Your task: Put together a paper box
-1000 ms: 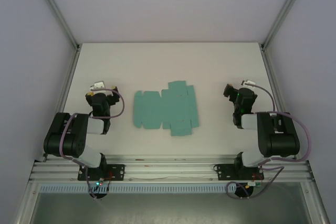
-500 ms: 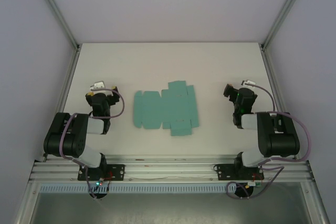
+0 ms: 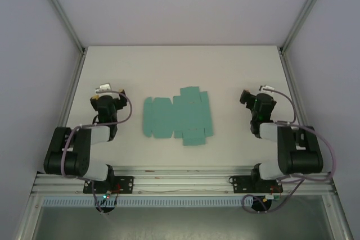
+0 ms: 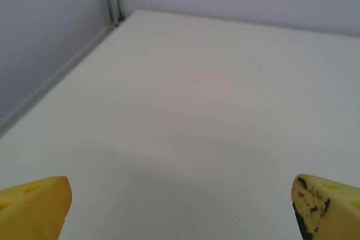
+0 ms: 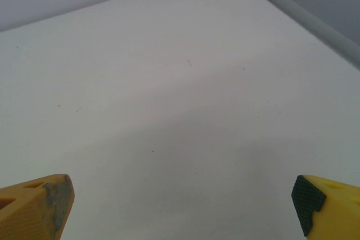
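Two grippers, nothing held: the left gripper (image 4: 180, 213) and the right gripper (image 5: 183, 212) each hang over the bare white table (image 3: 225, 71) with yellow fingertips spread wide. The paper box (image 3: 177, 117) lies between the arms as a flat, unfolded teal die-cut sheet, well apart from both. Assembly has not begun. A clean first fold probably calls for one gripper to pin a central panel while the other lifts an outer flap from its free edge. Unpinned, the thin card would likely skid or crease off its score line.

White table (image 3: 180, 66), pale walls (image 3: 180, 4) (perhaps lilac-tinted)
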